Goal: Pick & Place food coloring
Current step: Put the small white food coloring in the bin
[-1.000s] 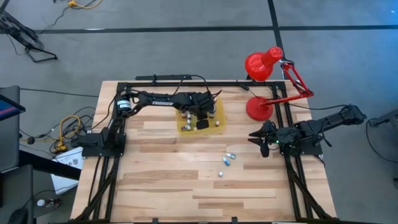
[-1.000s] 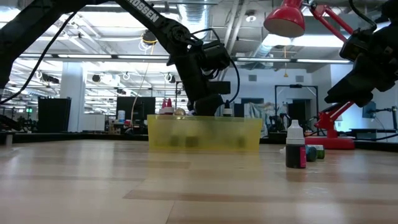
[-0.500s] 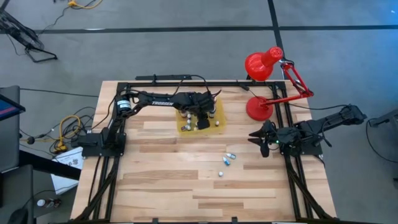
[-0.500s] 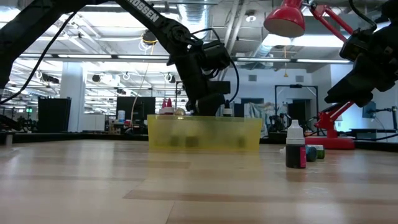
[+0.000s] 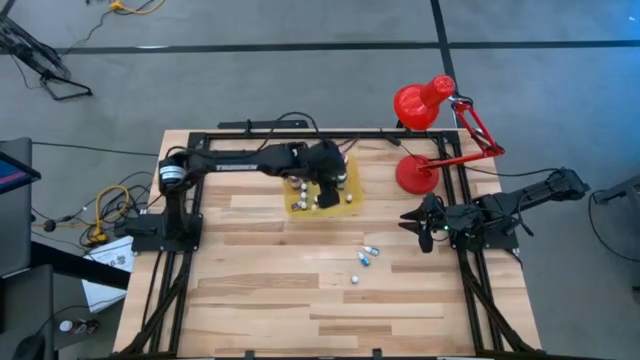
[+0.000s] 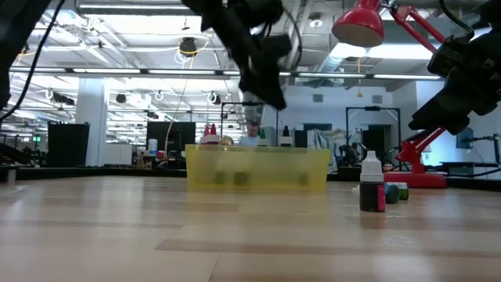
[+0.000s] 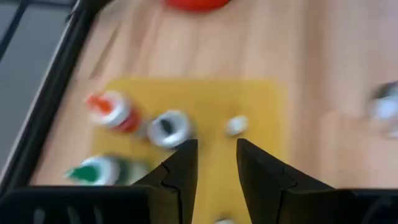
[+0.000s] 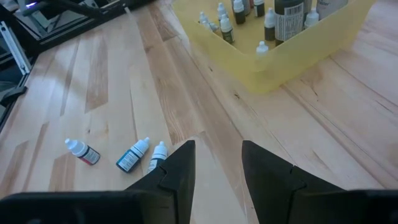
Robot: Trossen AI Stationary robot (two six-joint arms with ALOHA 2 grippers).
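The left hand (image 5: 328, 186) hangs above the shallow translucent yellow plastic tray (image 5: 349, 194), its two dark fingers (image 7: 180, 168) set narrowly apart with nothing between them in the left wrist view; the step in hand looks like the gap between a drop-off into the tray and the next pick-up, though that is a judgement; directly below this hand, inside the tray, stand small dropper bottles of food coloring, among them a red-orange one (image 7: 112, 111), a green one (image 7: 98, 171) and a white-capped one (image 7: 166, 127); farther from it, out on the pale wooden table (image 5: 260, 290), three tiny white-capped bottles (image 5: 364, 259) lie well apart from the tray and nearer the right hand (image 5: 417, 222); that right hand waits at the table's edge beside the big red desk lamp (image 5: 425, 120), its fingers (image 8: 177, 168) parted a little and empty; the next move probably calls for one hand to travel over these loose bottles, open wider, and descend around one lying on its side.
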